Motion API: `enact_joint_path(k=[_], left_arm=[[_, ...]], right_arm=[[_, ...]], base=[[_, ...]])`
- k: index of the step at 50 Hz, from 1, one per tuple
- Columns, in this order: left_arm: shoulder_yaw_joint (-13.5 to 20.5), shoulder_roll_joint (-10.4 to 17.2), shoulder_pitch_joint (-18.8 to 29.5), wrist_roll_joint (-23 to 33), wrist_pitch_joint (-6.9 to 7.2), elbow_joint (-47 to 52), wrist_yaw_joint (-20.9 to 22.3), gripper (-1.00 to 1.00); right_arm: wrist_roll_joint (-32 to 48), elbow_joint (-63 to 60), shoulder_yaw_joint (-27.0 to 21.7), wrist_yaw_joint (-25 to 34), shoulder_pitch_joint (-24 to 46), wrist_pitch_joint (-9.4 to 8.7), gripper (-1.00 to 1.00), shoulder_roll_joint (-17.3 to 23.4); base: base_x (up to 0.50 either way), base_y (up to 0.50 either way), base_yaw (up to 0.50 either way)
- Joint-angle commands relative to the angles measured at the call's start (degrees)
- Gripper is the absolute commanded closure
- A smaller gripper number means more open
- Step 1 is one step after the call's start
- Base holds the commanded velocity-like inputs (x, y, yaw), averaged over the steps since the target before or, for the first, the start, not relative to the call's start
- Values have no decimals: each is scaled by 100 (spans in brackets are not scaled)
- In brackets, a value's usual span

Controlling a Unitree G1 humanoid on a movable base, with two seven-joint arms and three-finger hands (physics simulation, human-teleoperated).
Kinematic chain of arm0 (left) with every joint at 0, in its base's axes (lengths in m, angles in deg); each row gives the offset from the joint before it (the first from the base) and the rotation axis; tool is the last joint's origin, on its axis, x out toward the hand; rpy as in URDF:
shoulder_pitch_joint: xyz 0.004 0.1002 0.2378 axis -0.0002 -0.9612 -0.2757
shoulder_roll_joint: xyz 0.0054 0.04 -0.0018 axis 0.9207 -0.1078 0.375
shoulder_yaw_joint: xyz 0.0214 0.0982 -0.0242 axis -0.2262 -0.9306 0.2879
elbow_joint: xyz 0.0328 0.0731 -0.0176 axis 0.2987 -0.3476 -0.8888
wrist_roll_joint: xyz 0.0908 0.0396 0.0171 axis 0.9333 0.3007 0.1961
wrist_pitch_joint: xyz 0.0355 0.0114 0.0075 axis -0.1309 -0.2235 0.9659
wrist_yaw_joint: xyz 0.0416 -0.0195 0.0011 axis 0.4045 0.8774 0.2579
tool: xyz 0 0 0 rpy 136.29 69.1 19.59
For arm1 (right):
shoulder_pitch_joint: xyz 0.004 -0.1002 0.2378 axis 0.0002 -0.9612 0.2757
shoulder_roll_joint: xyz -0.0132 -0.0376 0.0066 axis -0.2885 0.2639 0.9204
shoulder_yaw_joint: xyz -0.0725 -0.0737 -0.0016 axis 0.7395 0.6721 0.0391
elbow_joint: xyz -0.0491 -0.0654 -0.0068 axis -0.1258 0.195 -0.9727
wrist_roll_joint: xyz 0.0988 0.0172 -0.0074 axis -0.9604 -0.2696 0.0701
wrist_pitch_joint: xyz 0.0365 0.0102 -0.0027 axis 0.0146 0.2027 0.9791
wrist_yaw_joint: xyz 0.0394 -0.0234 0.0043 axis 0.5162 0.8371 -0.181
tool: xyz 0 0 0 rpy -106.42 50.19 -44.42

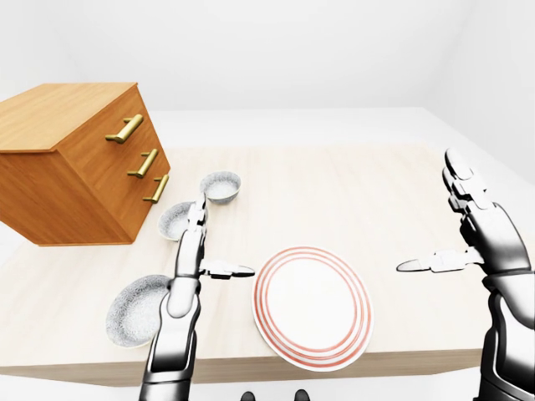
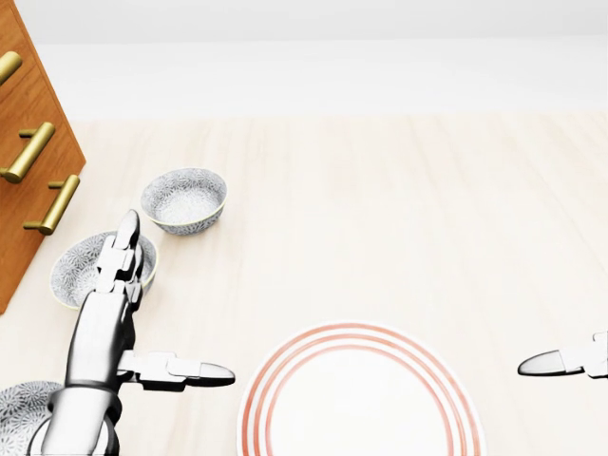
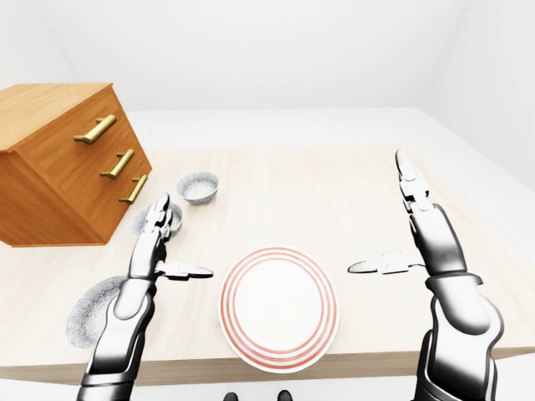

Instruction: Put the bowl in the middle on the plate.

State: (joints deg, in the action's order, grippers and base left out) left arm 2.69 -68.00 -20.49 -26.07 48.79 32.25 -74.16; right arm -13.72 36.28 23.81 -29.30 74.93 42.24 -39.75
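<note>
L robot hand (image 2: 100, 334) by mid bowl (image 2: 80, 268).

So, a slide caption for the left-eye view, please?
Open left hand beside the middle bowl; striped plate empty, right hand open.
</note>
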Motion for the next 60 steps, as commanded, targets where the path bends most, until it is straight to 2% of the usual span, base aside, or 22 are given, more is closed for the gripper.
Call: enact_joint_path(k=[1,10,21,34,38,48,60], left_arm=[[74,81,268,577,0,342,115,-100],[22,76,317,890,0,471,167,-100],[-13,165,501,1535,0,344,226,-100],[186,616,1344,2537,0,-38,598,-100],[316,692,1538,2564,0,-297,646,-100],[383,933,1781,2935,0,-848,754,-100],[507,1231,2150,3083,0,-1578,806,-100]], right_arm=[[47,-7,20,15,-14,0,-100,-20],[62,73,38,6,-20,0,-100,-26],[49,31,27,32,-27,0,-100,-30],[42,12,30,41,-33,0,-100,-31],[35,55,29,37,-38,0,-100,-39],[38,41,40,49,-46,0,-100,-47],[74,55,53,70,-60,0,-100,-58]], base=[[0,0,0],[0,0,0],[0,0,0],[0,0,0],[0,0,0],[0,0,0],[0,0,0]])
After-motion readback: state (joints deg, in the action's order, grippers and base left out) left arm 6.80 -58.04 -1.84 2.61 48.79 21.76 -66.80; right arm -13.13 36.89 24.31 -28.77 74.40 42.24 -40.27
